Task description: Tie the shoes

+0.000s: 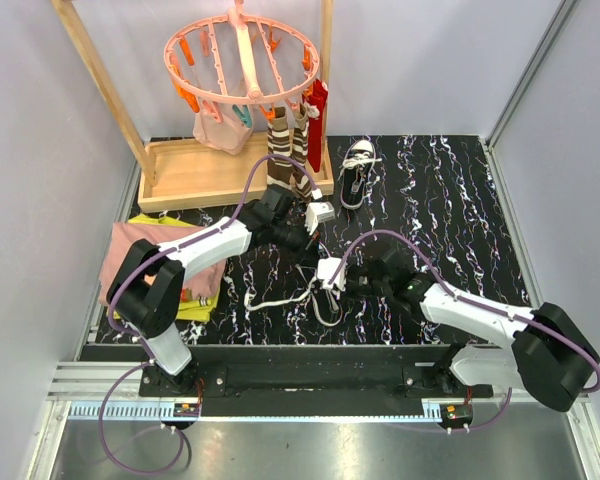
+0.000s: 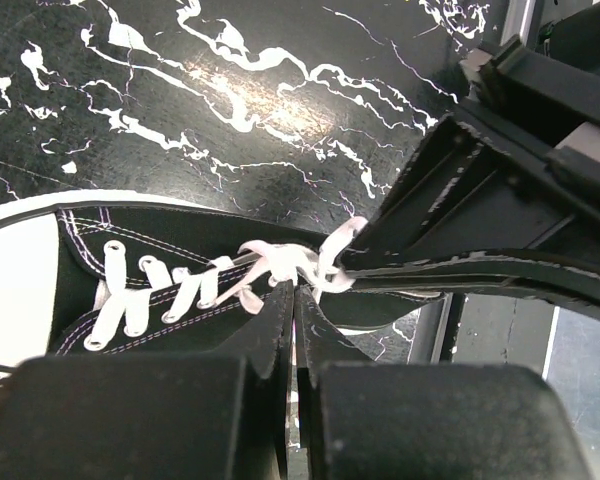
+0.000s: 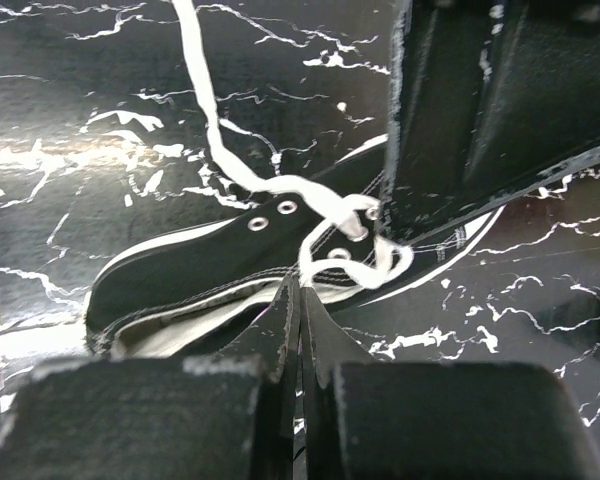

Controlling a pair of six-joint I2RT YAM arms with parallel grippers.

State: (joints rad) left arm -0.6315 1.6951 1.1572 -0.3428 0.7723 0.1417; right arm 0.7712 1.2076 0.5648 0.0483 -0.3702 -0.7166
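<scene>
From above, one black shoe (image 1: 325,303) lies near the middle of the marbled surface (image 1: 450,200), mostly hidden under the two arms, with its white laces (image 1: 275,298) trailing toward the left edge. The left gripper (image 1: 313,246) and the right gripper (image 1: 326,284) meet over it from opposite sides. The second shoe (image 1: 357,171) sits near the back edge, just beside the wooden rack (image 1: 195,170), where the brown striped socks (image 1: 285,150) hang. Folded clothes (image 1: 150,260) lie at the left edge. In the left wrist view, the left gripper (image 2: 295,300) has its fingers pressed together, tips right at the knotted lace (image 2: 280,262) above the shoe's eyelets (image 2: 130,250); whether the lace is pinched cannot be told. The right gripper's dark fingers (image 2: 460,200) close in from the right. In the right wrist view, the right gripper (image 3: 300,295) is likewise closed, tips at a lace loop (image 3: 365,255) on the shoe's open collar (image 3: 200,265), with the left gripper's fingers (image 3: 480,120) pressing in from the upper right.
</scene>
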